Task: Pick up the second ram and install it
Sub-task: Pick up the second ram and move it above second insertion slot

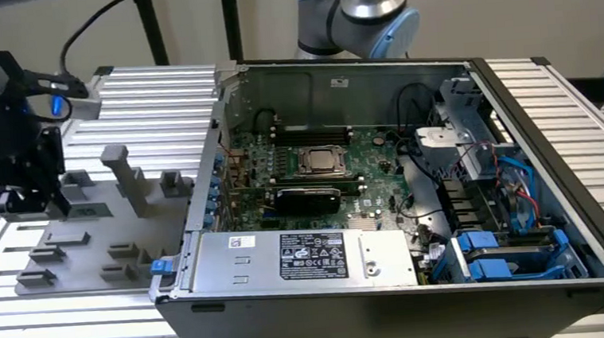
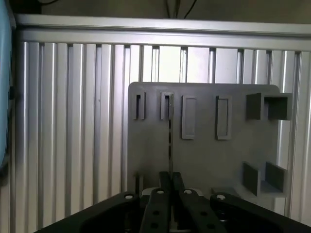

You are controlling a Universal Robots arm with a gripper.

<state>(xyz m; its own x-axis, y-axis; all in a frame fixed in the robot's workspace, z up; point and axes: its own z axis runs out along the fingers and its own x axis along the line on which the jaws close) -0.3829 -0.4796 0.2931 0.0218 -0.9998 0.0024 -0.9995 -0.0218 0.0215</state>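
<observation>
The second ram [image 2: 170, 141] shows edge-on in the wrist view as a thin dark strip. It runs from my fingertips toward a slot of the grey holder block [image 2: 204, 160]. My gripper [image 2: 170, 177] has its two black fingers pressed together on the ram's middle. In the exterior view my gripper [image 1: 23, 206] hangs over the left part of the grey holder block [image 1: 84, 248], on the exterior view's left, well away from the open computer case [image 1: 396, 290]. The green motherboard [image 1: 370, 144] with its silver CPU [image 1: 320, 160] lies inside the case.
Grey posts [image 1: 121, 177] rise from the holder block close to my gripper. A long black card [image 1: 304, 194] and a silver power supply [image 1: 302, 257] sit in the case, with blue-clipped drive bays [image 1: 499, 255]. Another arm [image 1: 366, 13] stands behind the case. Ribbed aluminium tabletop [image 1: 159, 99] surrounds everything.
</observation>
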